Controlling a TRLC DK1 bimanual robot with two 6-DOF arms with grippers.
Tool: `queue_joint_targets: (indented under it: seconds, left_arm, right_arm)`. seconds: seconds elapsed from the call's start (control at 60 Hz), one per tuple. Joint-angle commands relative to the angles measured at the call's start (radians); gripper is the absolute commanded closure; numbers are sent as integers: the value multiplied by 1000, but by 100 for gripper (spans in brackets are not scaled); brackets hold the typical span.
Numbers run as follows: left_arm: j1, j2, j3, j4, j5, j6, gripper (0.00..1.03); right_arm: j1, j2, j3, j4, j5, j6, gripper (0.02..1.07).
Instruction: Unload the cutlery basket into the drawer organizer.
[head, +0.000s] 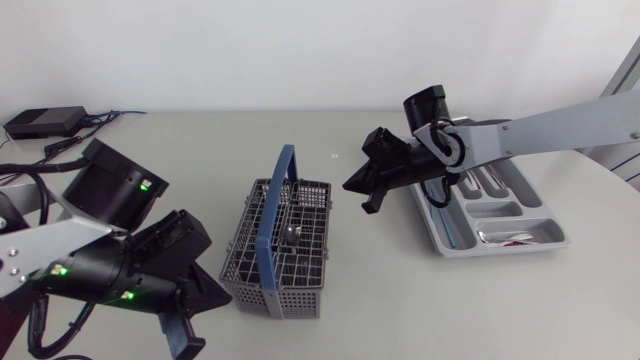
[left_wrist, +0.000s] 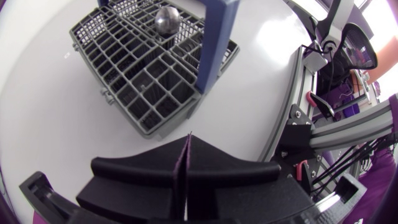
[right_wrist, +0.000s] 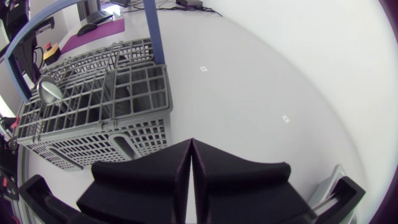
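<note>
The grey cutlery basket with its blue handle stands mid-table. The bowl of one metal spoon sticks up inside it, also seen as the spoon and the spoon. At the right lies the grey drawer organizer with several pieces of cutlery in its compartments. My left gripper is shut and empty, just left of the basket's near corner; the basket lies ahead of it. My right gripper hangs shut and empty between basket and organizer, pointing at the basket.
A black power adapter with cables lies at the table's back left corner. My left arm's black joint housing stands left of the basket.
</note>
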Motion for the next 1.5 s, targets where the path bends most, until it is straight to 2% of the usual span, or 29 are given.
queue_joint_targets:
  seconds: [0.0, 0.233, 0.617, 0.917, 1.217, 1.483]
  left_arm:
    - [-22, 1, -41, -10, 15, 14, 100]
    - [-17, 63, -95, 96, 14, 16, 100]
    - [96, 124, -84, 220, -8, 54, 100]
    - [196, 205, -43, 309, -8, 109, 100]
    - [260, 322, 28, 386, -9, 142, 100]
    - [274, 258, -3, 381, -9, 139, 100]
  right_arm:
    - [-4, 49, 37, 14, 12, 31, 102]
    - [16, 103, 94, 17, 12, 44, 102]
    - [79, 103, 165, -17, 10, 73, 102]
    - [96, 2, 68, -73, -4, 37, 102]
    - [133, -135, -90, -78, 7, 31, 102]
    - [29, -164, -47, -63, 26, 49, 102]
